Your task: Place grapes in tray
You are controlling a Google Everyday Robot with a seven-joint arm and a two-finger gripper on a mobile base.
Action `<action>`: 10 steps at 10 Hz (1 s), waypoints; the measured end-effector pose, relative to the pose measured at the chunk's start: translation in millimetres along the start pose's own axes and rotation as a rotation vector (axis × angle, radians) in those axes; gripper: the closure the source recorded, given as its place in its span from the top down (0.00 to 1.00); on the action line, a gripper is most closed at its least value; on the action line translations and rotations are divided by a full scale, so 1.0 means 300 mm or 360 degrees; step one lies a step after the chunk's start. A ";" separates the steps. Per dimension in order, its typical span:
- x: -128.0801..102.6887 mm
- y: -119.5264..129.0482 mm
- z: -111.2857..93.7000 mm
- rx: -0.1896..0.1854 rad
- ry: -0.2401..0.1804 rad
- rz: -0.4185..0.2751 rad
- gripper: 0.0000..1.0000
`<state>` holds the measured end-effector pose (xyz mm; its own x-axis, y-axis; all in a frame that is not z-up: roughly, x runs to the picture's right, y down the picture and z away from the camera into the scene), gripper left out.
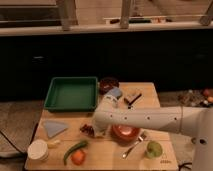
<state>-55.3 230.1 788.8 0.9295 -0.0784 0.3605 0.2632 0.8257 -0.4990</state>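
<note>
The grapes [87, 129], a small dark reddish-purple cluster, lie on the wooden table [150, 95] in front of the green tray [71, 93]. The tray stands at the table's back left and looks empty. My white arm reaches in from the right, and my gripper [96, 131] is down at the table right beside the grapes, on their right side. The arm's end covers the gripper.
An orange bowl [125, 132] sits under the arm, a dark maroon bowl [108, 83] behind it. A blue-grey wedge [54, 128], white cup [38, 150], green vegetable [75, 149], orange-red fruit [78, 157], fork [134, 145], green apple [154, 149] and small box [132, 96] lie around.
</note>
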 end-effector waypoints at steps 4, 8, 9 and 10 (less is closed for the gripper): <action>-0.072 -0.037 -0.075 0.0025 -0.0083 -0.0056 0.00; -0.175 -0.083 -0.139 0.0058 -0.0169 -0.0140 0.00; -0.195 -0.093 -0.157 0.0069 -0.0190 -0.0163 0.00; -0.209 -0.100 -0.167 0.0077 -0.0198 -0.0183 0.00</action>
<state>-108.5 182.1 741.7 0.8540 -0.1066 0.5092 0.3505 0.8413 -0.4117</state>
